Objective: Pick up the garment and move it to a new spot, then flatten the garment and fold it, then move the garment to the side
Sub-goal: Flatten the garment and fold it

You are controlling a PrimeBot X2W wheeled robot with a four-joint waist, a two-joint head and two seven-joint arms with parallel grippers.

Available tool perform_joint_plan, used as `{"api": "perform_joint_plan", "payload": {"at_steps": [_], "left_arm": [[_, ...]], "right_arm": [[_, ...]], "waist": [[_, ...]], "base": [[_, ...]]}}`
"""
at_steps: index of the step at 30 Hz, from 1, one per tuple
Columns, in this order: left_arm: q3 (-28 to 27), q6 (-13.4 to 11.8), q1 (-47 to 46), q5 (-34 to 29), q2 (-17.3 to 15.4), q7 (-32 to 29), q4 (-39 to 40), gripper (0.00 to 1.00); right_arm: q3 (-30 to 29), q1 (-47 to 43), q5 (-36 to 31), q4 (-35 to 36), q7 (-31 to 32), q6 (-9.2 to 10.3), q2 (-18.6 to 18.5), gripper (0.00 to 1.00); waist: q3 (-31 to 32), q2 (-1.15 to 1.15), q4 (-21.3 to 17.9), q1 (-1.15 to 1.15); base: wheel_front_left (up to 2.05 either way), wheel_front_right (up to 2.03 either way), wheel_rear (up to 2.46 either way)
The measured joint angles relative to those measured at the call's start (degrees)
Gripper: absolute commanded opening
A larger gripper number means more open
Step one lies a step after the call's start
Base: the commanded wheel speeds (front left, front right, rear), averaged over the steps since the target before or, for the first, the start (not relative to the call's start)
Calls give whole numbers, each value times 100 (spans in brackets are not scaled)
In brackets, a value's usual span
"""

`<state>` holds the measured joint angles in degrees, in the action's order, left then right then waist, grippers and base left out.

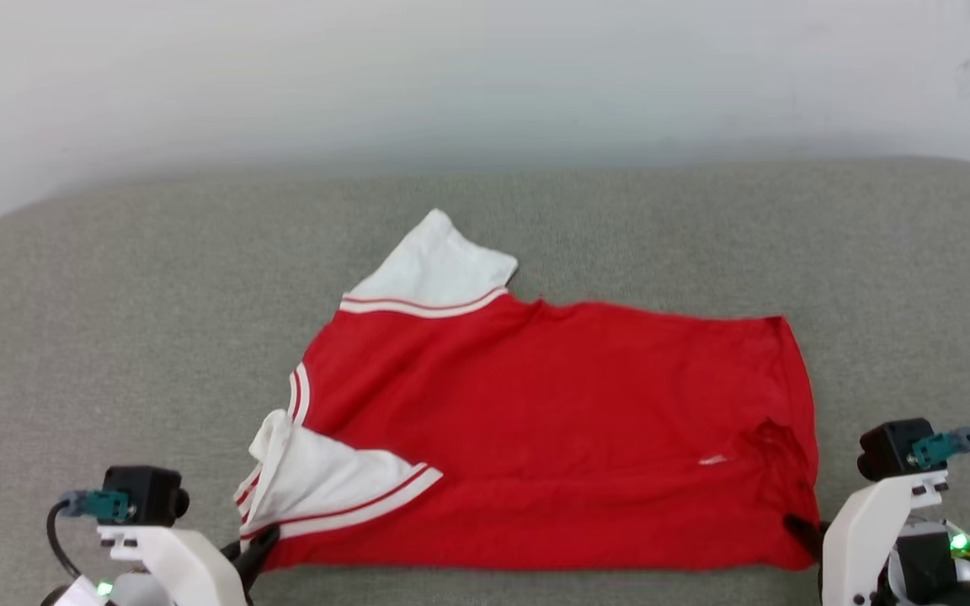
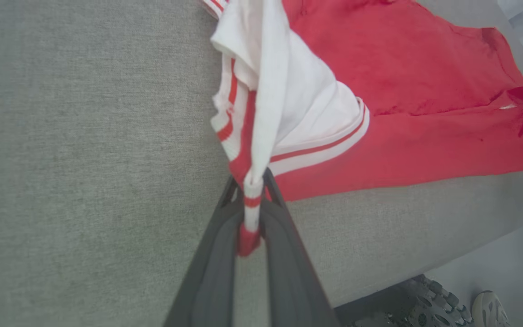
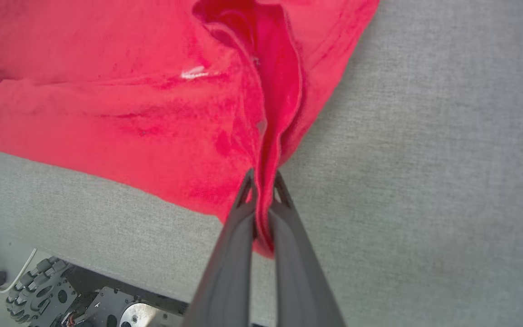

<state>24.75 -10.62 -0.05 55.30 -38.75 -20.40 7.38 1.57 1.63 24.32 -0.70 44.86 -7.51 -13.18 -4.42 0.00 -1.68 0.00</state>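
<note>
The garment [image 1: 552, 421], a red jersey with white sleeves and striped trim, lies spread across the grey cushioned surface [image 1: 114, 337], plain red side up. My left gripper [image 2: 253, 184] is shut on the garment's near-left striped sleeve cuff [image 2: 252, 200], and its dark tip [image 1: 259, 543] shows at the shirt's lower left corner. My right gripper [image 3: 263, 181] is shut on a bunched fold of red cloth [image 3: 270, 136] at the near-right hem corner [image 1: 796, 526]. The far white sleeve [image 1: 439, 269] lies flat toward the wall.
A pale wall [image 1: 485, 76] runs behind the cushion. The cushion's front edge [image 3: 84, 181] sits just below the shirt, with the robot's wheeled base [image 3: 43, 286] under it. A shoe [image 2: 490, 309] rests on the floor.
</note>
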Motion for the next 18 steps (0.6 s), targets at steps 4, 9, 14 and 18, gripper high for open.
{"api": "perform_joint_plan", "payload": {"at_steps": [4, 9, 14, 18], "left_arm": [[-80, -169, 366, 86, -104, -10, 158, 0], [-180, -350, 815, 258, -199, -18, 277, 0], [-135, -341, 1061, 450, -59, -33, 51, 0], [-59, -186, 1027, 530, 107, -3, -332, 0]], "right_arm": [[25, -266, 46, 135, 51, 0, -51, 0], [8, -656, 88, 396, 102, 0, -25, 0], [-67, -1014, 58, 347, 44, 0, 104, 0], [-141, -1194, -19, 136, -171, 0, 259, 0]], "waist": [[304, 0, 15, 0], [517, 0, 65, -1], [512, 0, 99, -1], [465, 0, 140, -1]], "base": [[0, 0, 0], [0, 0, 0], [0, 0, 0], [0, 0, 0]]}}
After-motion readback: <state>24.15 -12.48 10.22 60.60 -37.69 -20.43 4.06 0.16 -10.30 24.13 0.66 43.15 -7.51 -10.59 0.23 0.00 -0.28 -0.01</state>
